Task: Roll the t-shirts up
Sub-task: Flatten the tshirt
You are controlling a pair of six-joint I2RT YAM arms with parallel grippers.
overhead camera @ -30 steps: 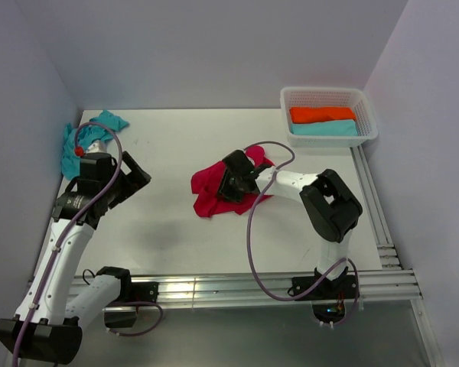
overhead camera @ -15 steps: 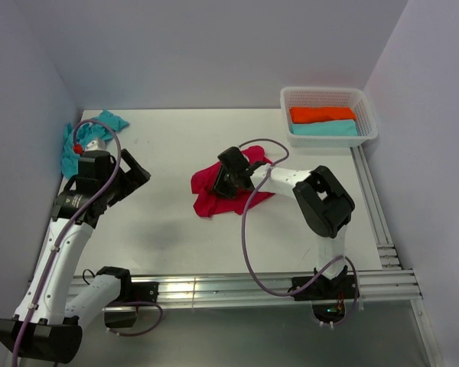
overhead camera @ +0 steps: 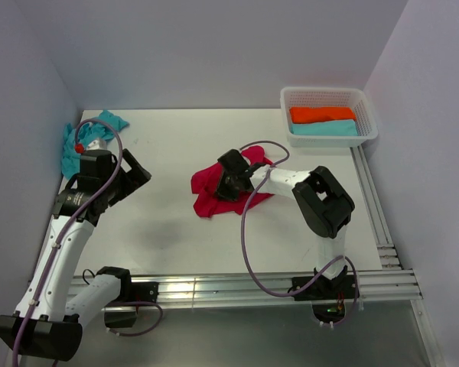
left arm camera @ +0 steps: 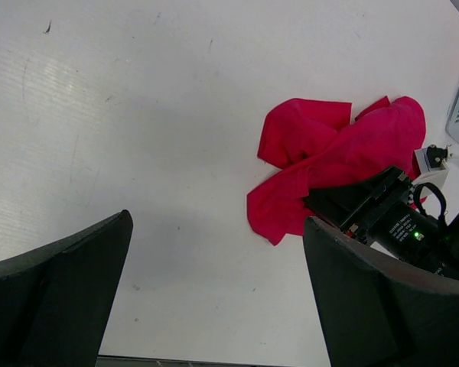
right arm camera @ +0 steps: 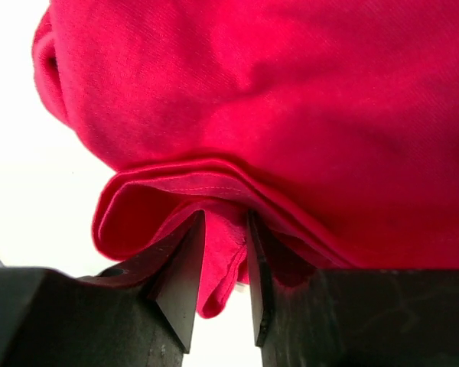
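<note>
A crimson-red t-shirt [overhead camera: 206,193] lies crumpled mid-table; it also shows in the left wrist view [left arm camera: 333,145]. My right gripper [overhead camera: 228,182] rests on it, its jaws closed to a narrow gap on a fold of the red fabric [right arm camera: 291,92] in the right wrist view, gripper [right arm camera: 223,267]. My left gripper [overhead camera: 134,177] is open and empty above bare table at the left, with its jaws wide apart in its own view [left arm camera: 214,306]. A turquoise t-shirt [overhead camera: 69,150] lies bunched at the far left, behind the left arm.
A white perforated basket [overhead camera: 369,115] at the back right holds a folded orange t-shirt [overhead camera: 321,113] and a folded turquoise one [overhead camera: 325,128]. A metal rail [overhead camera: 375,206] runs along the right and near edges. Walls close in left and right.
My right gripper has shifted slightly left on the red t-shirt, bunching it a little. The left arm has barely moved.
</note>
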